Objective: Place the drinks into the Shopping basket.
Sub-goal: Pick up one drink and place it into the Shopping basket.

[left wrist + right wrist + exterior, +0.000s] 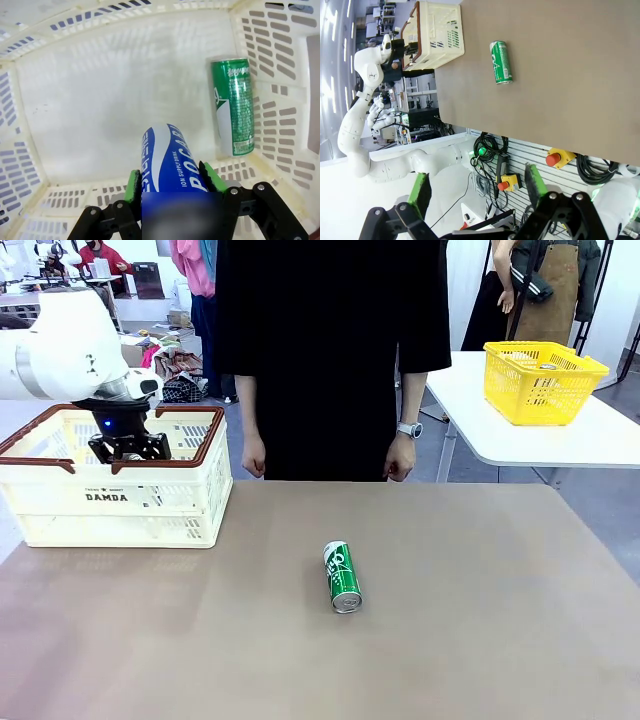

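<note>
My left gripper [170,182] is shut on a blue drink can [167,155] with white text, holding it inside the Shopping basket [100,100] above its floor. A green can [234,105] lies on that floor against one slotted wall. From the front, the left gripper [128,448] reaches down into the cream crate with the brown rim [120,505] at the table's far left. Another green can [342,576] lies on its side mid-table, also seen as the green can [501,62] in the right wrist view. My right gripper [477,190] is open, off the table's edge, holding nothing.
A person stands at the far side with both hands [253,455] hanging by the table edge. A yellow mesh basket [540,380] sits on a separate white table at the back right. Brown tabletop [480,600] spreads around the lying can.
</note>
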